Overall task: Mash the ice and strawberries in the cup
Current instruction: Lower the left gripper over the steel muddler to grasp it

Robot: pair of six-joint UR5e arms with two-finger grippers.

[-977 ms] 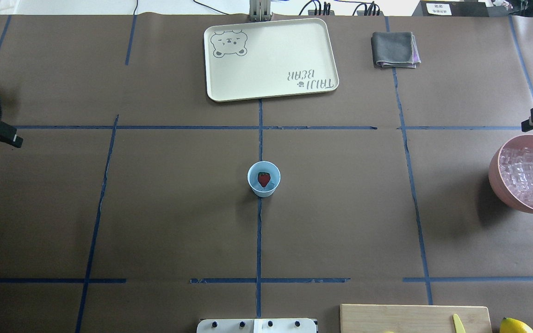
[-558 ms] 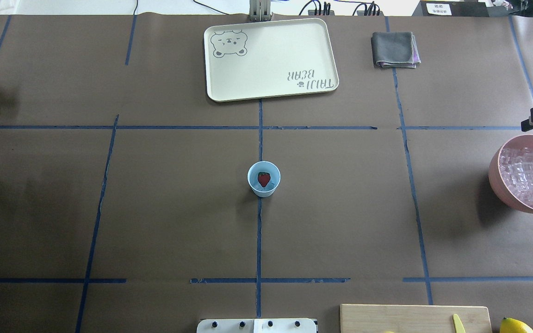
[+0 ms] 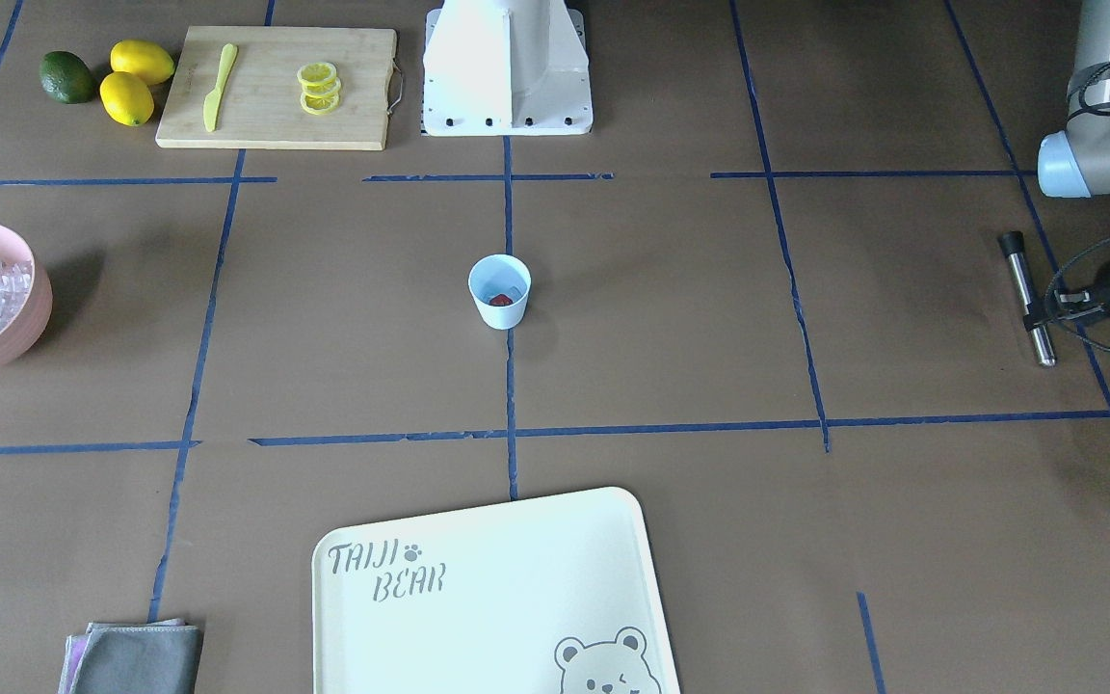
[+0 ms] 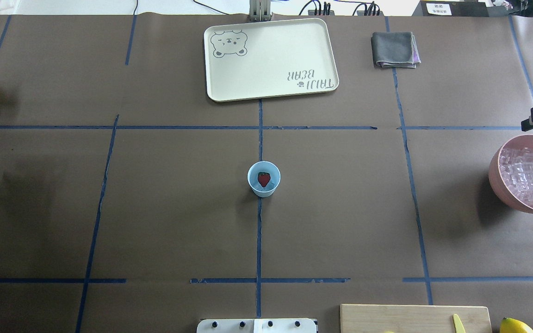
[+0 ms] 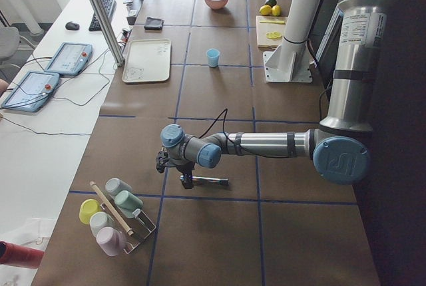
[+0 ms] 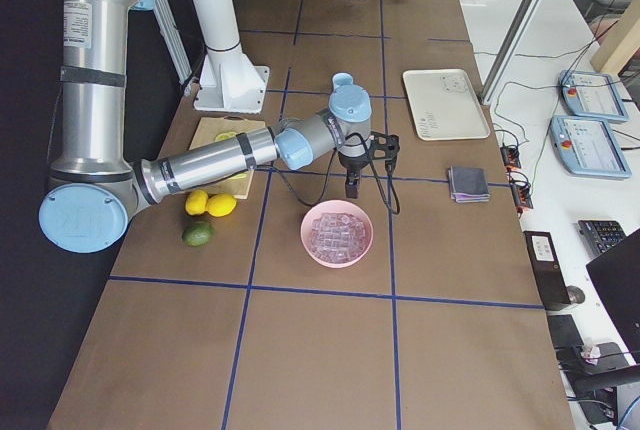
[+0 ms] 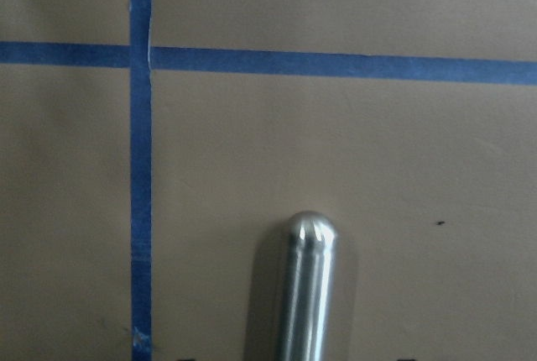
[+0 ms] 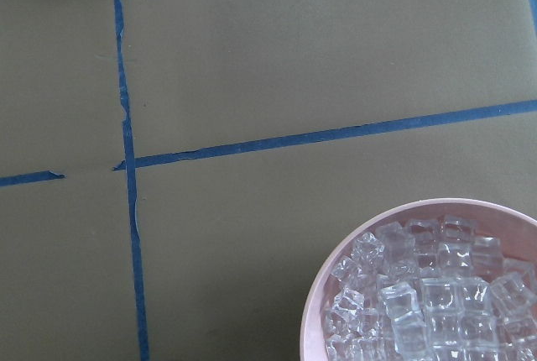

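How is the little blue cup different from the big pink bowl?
The cup is light blue; the bowl is pink. The cup is much smaller than the bowl. The cup holds a red strawberry, while the bowl holds clear ice cubes. The cup stands mid-table; the bowl sits far off on the robot's right side. Both are round, upright and open on top.

Pink bowl of ice, not brimful

**Six cameras, one scene**

Overhead looks down from behind the robot. Front-facing opposes it, with the robot base at 12 o'clock. Both centre the light-blue cup. Side cameras look along the surface from each end. Wrist cameras sit close: left over a steel rod, right with the pink bowl at 5 o'clock.
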